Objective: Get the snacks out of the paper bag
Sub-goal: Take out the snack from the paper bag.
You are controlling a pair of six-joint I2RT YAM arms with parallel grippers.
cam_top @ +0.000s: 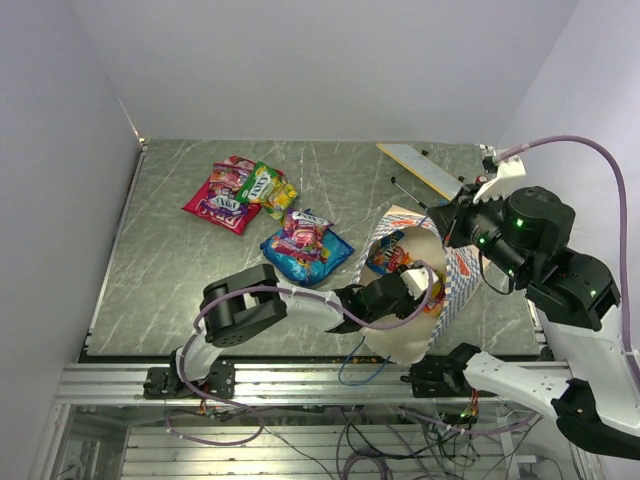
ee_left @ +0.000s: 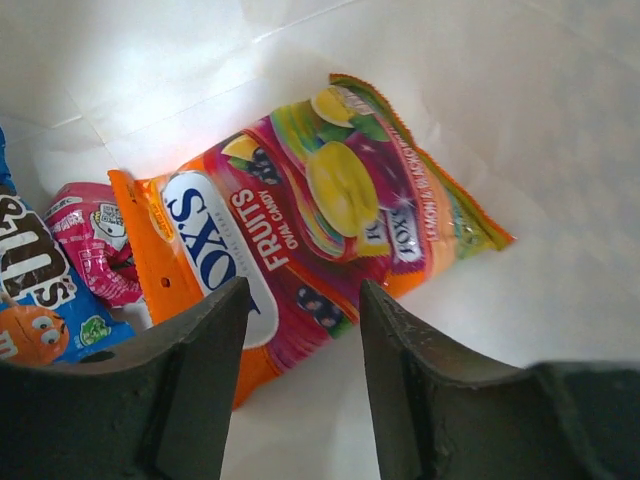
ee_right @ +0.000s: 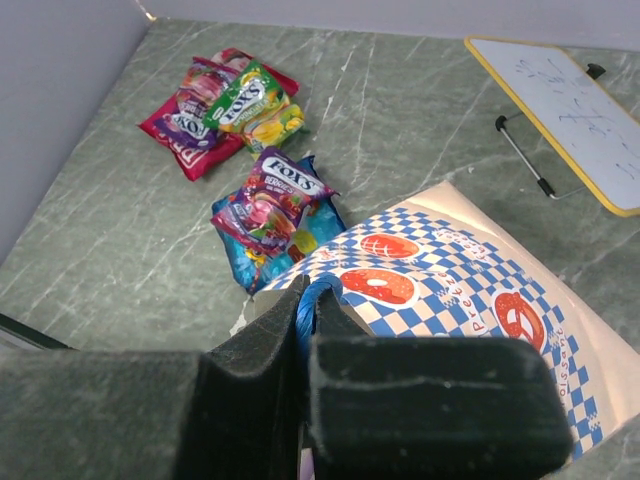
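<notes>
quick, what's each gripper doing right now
left gripper: jaws open inside the paper bag, over an orange candy packet, not holding it
right gripper: shut on the bag's blue string handle

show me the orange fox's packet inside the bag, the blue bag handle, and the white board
orange fox's packet (ee_left: 330, 220): left wrist view, middle of its printed front
blue bag handle (ee_right: 303, 315): right wrist view, on the string's upright stretch
white board (ee_right: 570, 100): right wrist view, centre of its white face

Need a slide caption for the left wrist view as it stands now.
Left gripper, jaws apart, poised over an orange Fox's Fruits packet lying inside the paper bag.
</notes>
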